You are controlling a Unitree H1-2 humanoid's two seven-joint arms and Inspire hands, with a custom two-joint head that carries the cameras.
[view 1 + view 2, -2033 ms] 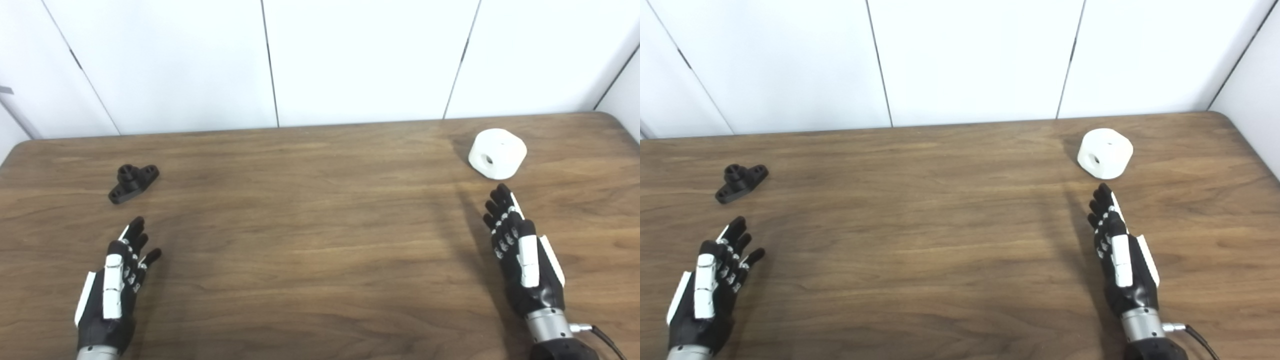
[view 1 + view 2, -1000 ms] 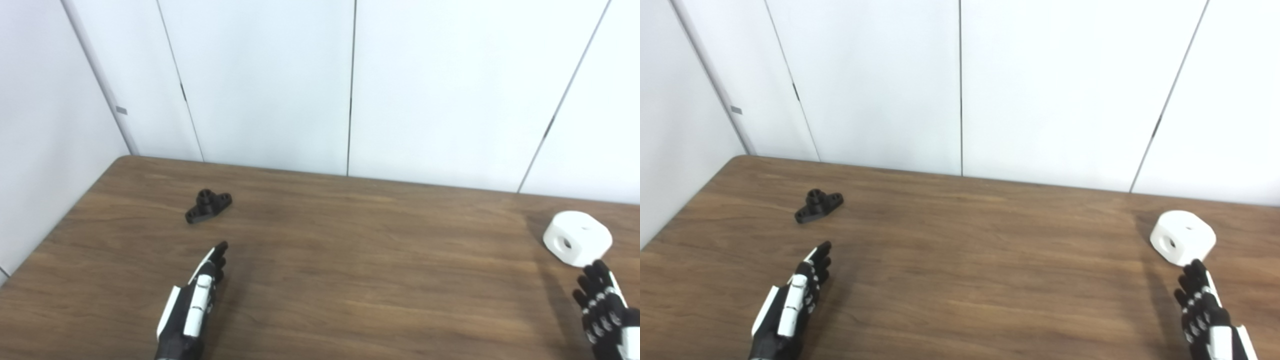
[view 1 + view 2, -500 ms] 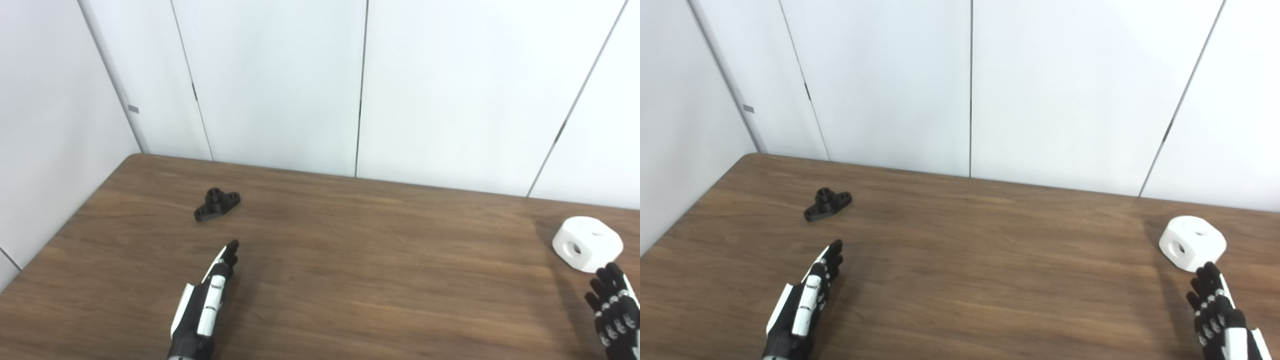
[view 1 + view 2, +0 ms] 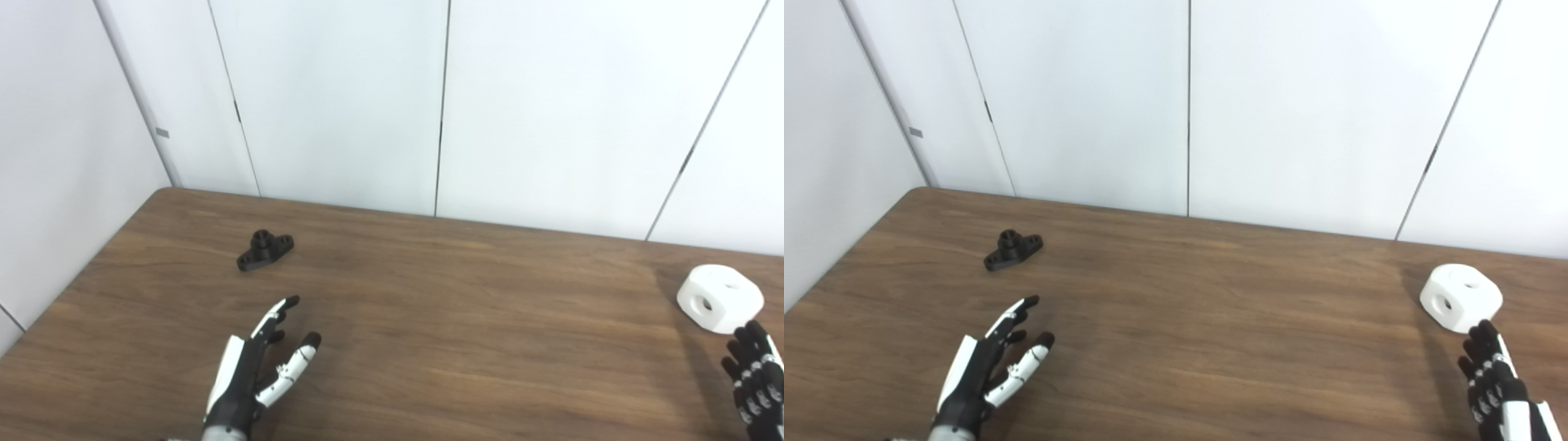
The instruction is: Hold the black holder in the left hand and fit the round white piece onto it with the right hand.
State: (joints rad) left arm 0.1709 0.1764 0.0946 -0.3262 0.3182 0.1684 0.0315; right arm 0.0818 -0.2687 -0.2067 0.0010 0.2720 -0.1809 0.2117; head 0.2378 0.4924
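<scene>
a wooden bench [image 4: 429, 318] before white wall panels [image 4: 343, 104] — the black holder [image 4: 265, 250] lies flat near the far left corner, its long axis running from near-left to far-right, with a short round boss standing up at its middle and a hole in each end lug. the left hand [image 4: 254, 370] is above the bench on the near side of the holder and apart from it, its fingers [image 4: 283, 305] spread and the thumb splayed out to the right, holding nothing, fingertips aimed toward the holder. at the far right the round white piece [image 4: 1460, 298] rests on the bench on a flat face, one bore hole facing the near-left and another showing on its top. the right hand [image 4: 1497, 386] comes up from the bottom right corner, partly cut off by the picture's edge — its fingers are extended, empty, with the tips just beside the near rim of the white piece; whether they touch it cannot be told.
</scene>
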